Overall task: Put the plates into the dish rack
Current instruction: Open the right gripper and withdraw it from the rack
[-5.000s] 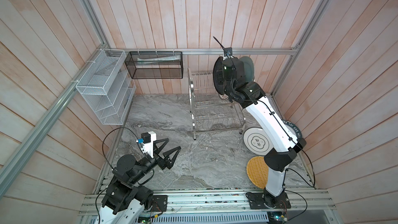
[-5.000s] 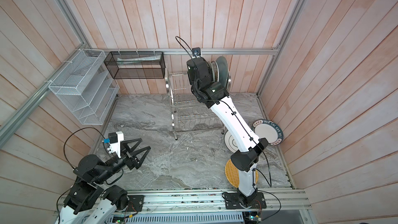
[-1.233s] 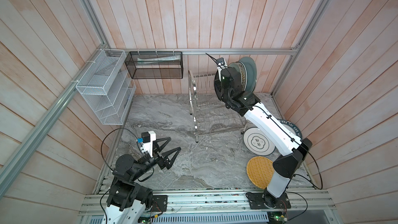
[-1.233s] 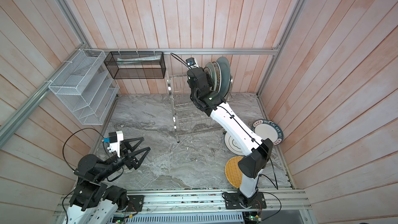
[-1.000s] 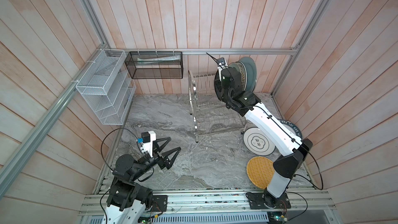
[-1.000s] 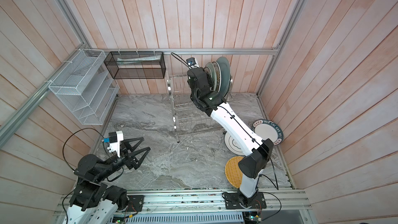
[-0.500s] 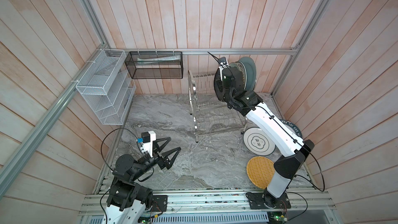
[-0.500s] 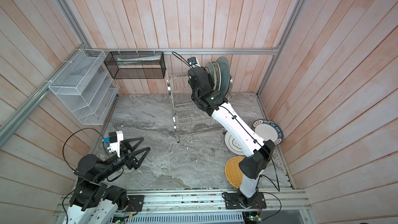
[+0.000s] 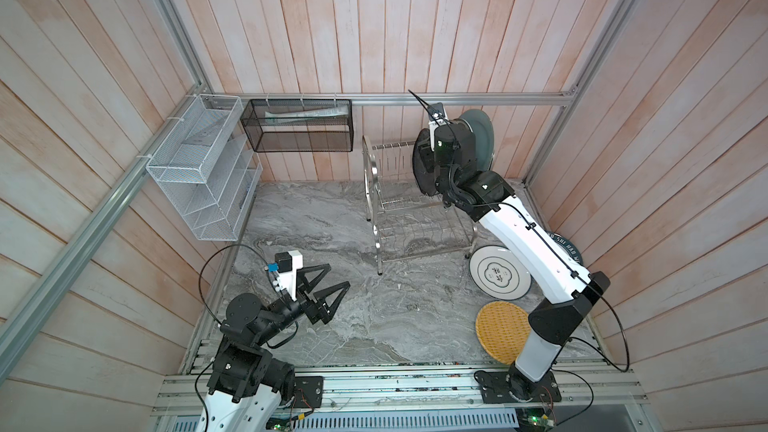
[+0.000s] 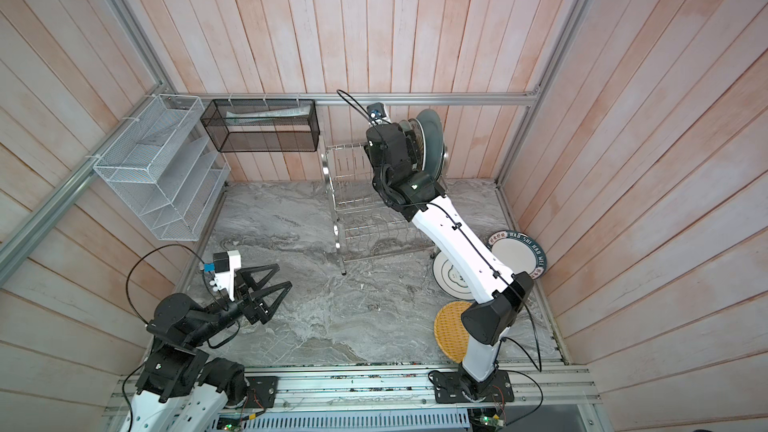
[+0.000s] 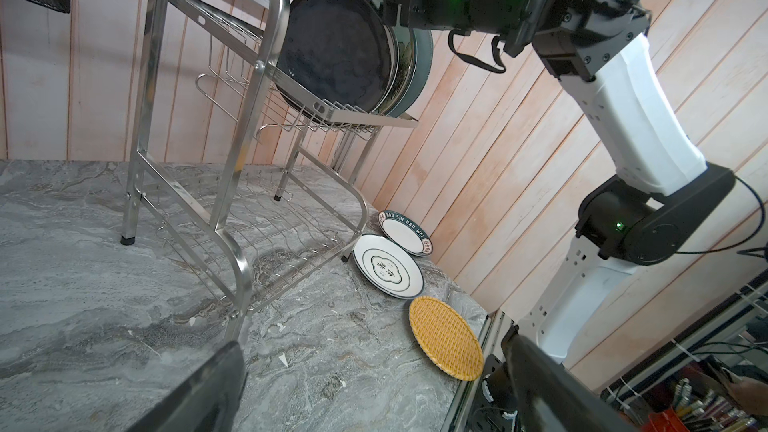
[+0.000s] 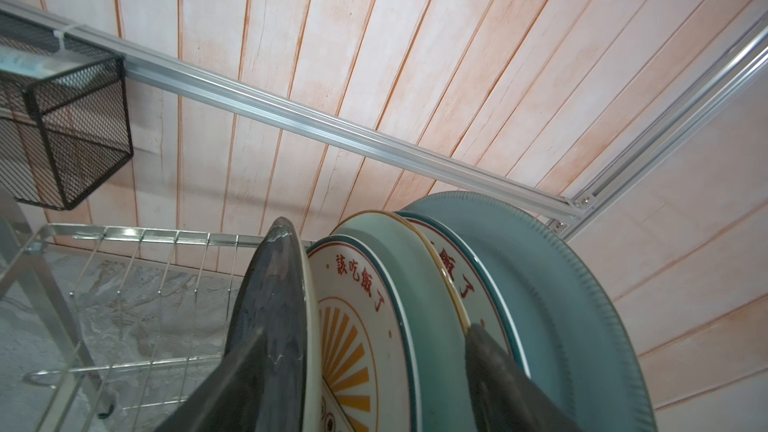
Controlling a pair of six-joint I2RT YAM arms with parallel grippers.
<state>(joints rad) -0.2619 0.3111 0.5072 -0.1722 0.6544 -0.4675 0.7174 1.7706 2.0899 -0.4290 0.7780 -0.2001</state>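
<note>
Loosely inside right pincer (image 12: 365, 332): dark navy plate (image 12: 274, 284), upright in rack (image 11: 144, 76).

Upright in the top tier of the shiny steel wire dish rack (image 11: 259, 65), a round plate with an orange sunburst (image 12: 357, 326) carries red characters 該吃飯了 near its rim. A second sunburst plate (image 12: 453, 268) deeper in the rack shows only 飯了. Leaning against the wall beside the rack, a white plate with a dark band (image 11: 405, 232) reads "HAO SHI HAO WEI". The two centre characters on the neighbouring white cloud-outline plate (image 11: 388, 265) are too small to read.
</note>
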